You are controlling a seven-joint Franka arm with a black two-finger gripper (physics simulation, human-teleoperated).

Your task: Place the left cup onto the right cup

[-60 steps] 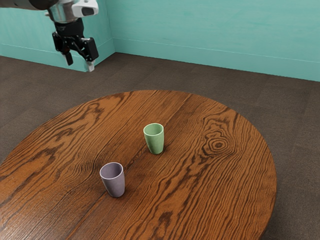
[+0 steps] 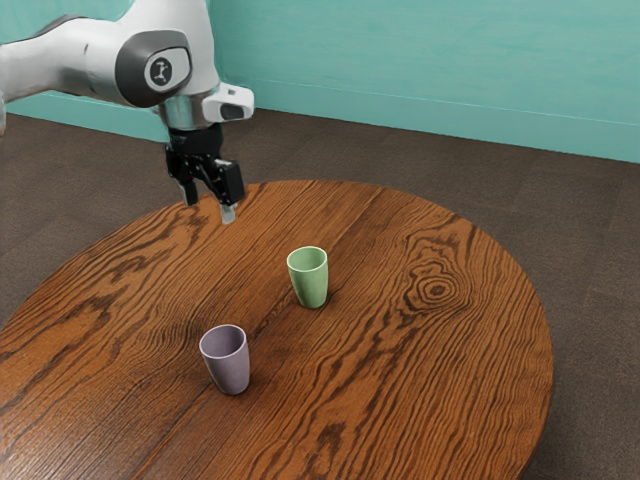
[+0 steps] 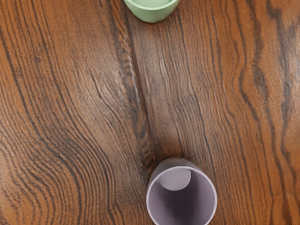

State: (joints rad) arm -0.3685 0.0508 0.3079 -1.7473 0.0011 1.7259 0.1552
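Tool (image 2: 210, 203) hangs above the tabletop's (image 2: 440, 370) far edge, toward the exterior view's left, with fingers spread apart and gripping nothing. Purple cup (image 2: 225, 358) stands upright near the table's middle; green cup (image 2: 308, 276) is upright too, behind it and to the exterior view's right, the two well apart. Wrist view looks straight down into the purple cup (image 3: 182, 197), with the green cup's rim (image 3: 151, 7) beyond it.

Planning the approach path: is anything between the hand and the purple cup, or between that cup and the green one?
Nothing visible. Only bare table shows between the open hand and the purple cup, and between that cup and the green cup.
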